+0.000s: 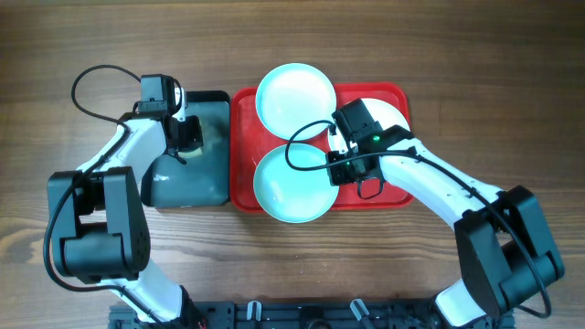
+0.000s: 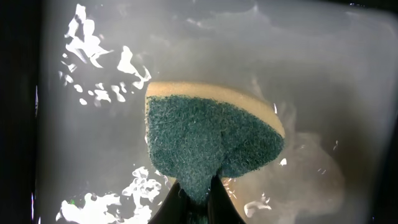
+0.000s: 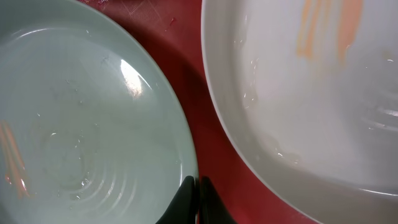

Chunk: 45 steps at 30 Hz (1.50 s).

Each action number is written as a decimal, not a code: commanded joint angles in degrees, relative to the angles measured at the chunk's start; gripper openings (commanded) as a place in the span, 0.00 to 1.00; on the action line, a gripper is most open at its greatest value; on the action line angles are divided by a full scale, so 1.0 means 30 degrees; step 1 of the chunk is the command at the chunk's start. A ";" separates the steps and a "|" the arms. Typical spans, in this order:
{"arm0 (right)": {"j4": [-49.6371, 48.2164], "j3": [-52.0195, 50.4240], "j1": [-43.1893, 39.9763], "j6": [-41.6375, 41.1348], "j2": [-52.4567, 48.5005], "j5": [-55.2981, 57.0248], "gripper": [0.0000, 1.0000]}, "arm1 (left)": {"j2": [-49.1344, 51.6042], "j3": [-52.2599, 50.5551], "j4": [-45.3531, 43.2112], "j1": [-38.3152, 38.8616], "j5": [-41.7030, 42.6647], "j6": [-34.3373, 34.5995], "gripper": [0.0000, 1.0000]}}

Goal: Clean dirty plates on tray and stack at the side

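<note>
My left gripper (image 2: 198, 202) pinches the green sponge (image 2: 211, 137) over the black tray (image 1: 206, 174). My right gripper (image 3: 194, 196), over the red tray (image 1: 243, 137), grips the rim of a turquoise plate (image 3: 81, 124) beside the white plate (image 3: 311, 93) on it.

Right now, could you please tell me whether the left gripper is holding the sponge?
Yes, the left gripper is shut on the lower corner of the sponge, green face toward the camera.

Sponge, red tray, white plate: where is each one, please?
sponge (image 2: 208, 140), left wrist view, on its green scouring face.
red tray (image 1: 243, 137), overhead view, on its bare left edge.
white plate (image 3: 280, 106), right wrist view, on its inner surface.
</note>
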State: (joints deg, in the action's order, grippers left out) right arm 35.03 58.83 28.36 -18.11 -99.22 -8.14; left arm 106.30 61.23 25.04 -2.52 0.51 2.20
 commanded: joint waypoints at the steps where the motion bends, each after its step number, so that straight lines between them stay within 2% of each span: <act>1: -0.0073 -0.0153 0.0058 0.0000 -0.0044 -0.0270 0.04 | -0.1231 -0.0408 0.0160 0.0044 0.0306 -0.0087 0.04; 5: -0.0080 -0.0153 0.0058 -0.0015 -0.0044 -0.0277 0.04 | -0.5166 -0.0408 0.1377 0.0044 0.0299 -0.0095 0.04; 8: -0.0080 -0.0153 0.0058 -0.0007 -0.0044 -0.0277 0.04 | -0.6659 -0.0408 0.2164 0.0044 0.0321 -0.0080 0.04; 13: -0.0087 -0.0153 0.0066 -0.0015 -0.0044 -0.0284 0.04 | -0.6900 -0.0408 0.4393 0.0044 0.1027 -0.0080 0.04; 25: -0.0087 -0.0153 0.0058 -0.0029 -0.0044 -0.0284 0.05 | -0.6900 -0.0408 0.4524 0.0044 0.1027 -0.0087 0.04; 26: -0.0080 -0.0153 0.0058 -0.0022 -0.0044 -0.0284 0.14 | -0.6900 -0.0408 0.4524 0.0044 0.1027 -0.0087 0.04; 28: -0.0087 -0.0153 0.0066 -0.0015 -0.0044 -0.0284 0.22 | -0.6900 -0.0408 0.4524 0.0044 0.1027 -0.0087 0.04; 35: -0.0102 -0.0153 0.0058 -0.0029 -0.0044 -0.0284 0.44 | -0.6900 -0.0408 0.4524 0.0044 0.1020 -0.0087 0.04; 39: -0.0102 -0.0153 0.0058 -0.0029 -0.0044 -0.0284 0.50 | -0.6900 -0.0408 0.4524 0.0044 0.1020 -0.0095 0.04; 45: 0.0124 -0.0138 0.0058 -0.0029 -0.0036 -0.0816 0.50 | -0.6900 -0.0408 0.4524 0.0044 0.1020 -0.0095 0.04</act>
State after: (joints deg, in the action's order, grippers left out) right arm 35.14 58.83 28.36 -18.11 -99.22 -8.80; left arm 86.24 59.94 38.81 -2.52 2.90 2.20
